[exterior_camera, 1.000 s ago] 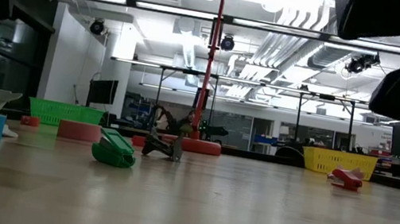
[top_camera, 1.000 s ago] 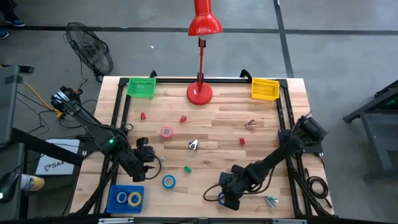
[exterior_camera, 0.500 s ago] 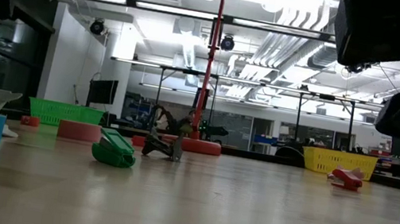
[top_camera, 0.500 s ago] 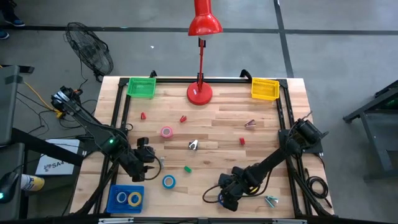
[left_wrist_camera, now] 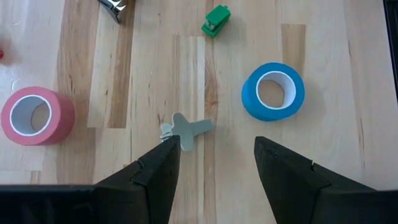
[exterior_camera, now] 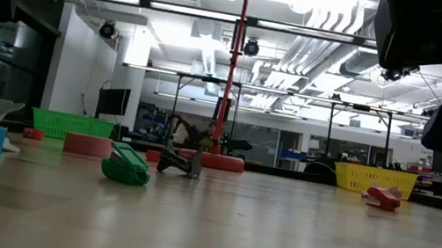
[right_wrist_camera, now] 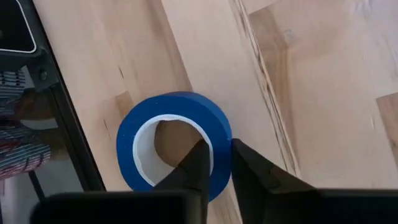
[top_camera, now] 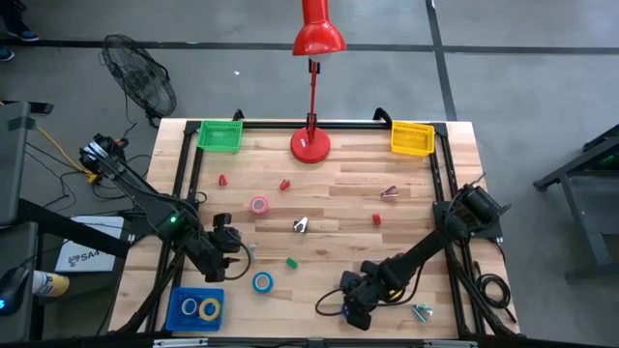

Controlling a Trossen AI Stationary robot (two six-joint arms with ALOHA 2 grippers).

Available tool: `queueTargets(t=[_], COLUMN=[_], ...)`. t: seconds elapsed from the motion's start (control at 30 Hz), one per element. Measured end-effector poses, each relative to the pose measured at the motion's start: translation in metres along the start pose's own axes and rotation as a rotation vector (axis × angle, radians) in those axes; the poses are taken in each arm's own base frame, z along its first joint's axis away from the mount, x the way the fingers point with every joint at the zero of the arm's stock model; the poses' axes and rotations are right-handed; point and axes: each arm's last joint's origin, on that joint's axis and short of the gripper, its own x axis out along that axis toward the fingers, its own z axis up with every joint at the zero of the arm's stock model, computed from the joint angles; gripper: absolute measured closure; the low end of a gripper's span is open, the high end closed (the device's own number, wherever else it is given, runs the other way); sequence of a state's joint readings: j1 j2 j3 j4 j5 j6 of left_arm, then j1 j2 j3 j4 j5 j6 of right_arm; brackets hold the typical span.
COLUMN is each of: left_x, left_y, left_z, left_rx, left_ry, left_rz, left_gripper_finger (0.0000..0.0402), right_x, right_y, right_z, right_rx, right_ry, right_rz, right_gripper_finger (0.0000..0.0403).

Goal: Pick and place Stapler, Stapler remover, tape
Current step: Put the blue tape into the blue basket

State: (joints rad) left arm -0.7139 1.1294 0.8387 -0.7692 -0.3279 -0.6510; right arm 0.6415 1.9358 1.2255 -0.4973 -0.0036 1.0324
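The right tool (right_wrist_camera: 214,163) sits low at the near edge of the bench (top_camera: 338,188), its two fingers (right_wrist_camera: 194,167) pinching the wall of a dark blue tape roll (right_wrist_camera: 174,144) — one finger inside the pale core, the other against the outer face. From above, this roll shows only as a sliver of blue under the tool, so whether it rests on the wood or is lifted off it is hard to say. Just beside the right tool, toward the near right corner, lies a small teal-and-silver piece (top_camera: 421,311), too small to name.

The left tool (left_wrist_camera: 214,168) hovers over the near left part of the bench with its fingers spread and nothing between them. Close ahead of it lies a pale cross-shaped piece (left_wrist_camera: 185,129); a light blue tape roll (left_wrist_camera: 273,91) lies off to one side and a pink tape roll (left_wrist_camera: 36,116) well off to the other. A little beyond is a green stapler (left_wrist_camera: 216,19). Near this tool, at the near left corner, a blue tray (top_camera: 175,310) holds a blue roll (top_camera: 190,307) and a yellow roll (top_camera: 210,309) side by side.

Farther out — a silver staple remover (top_camera: 301,225), several small red pieces, then a red lamp (top_camera: 311,143) between a green basket (top_camera: 220,136) and a yellow basket (top_camera: 412,139).
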Motion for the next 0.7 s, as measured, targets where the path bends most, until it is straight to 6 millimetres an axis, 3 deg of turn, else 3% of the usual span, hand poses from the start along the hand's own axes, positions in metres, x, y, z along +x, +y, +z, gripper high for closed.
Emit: queueTargets(t=[0.3, 0.5, 0.7], left_x=[0.000, 0.000, -0.004], left_y=[0.000, -0.003, -0.010], left_z=[0.001, 0.007, 0.023], left_rx=[0.009, 0.071, 0.120], left_ry=[-0.013, -0.096, -0.284], left_rz=[0.005, 0.004, 0.004], left_gripper_finger=[0.0198, 0.0198, 0.0198], right_x=[-0.008, -0.038, -0.074], right_y=[-0.005, -0.013, -0.027], right_z=[0.007, 0.031, 0.065], right_rx=[0.060, 0.087, 0.087], right_ry=[-0.022, -0.225, -0.497], right_rz=[-0.004, -0.023, -0.044], right_gripper_finger=[0.0377, 0.0377, 0.0377])
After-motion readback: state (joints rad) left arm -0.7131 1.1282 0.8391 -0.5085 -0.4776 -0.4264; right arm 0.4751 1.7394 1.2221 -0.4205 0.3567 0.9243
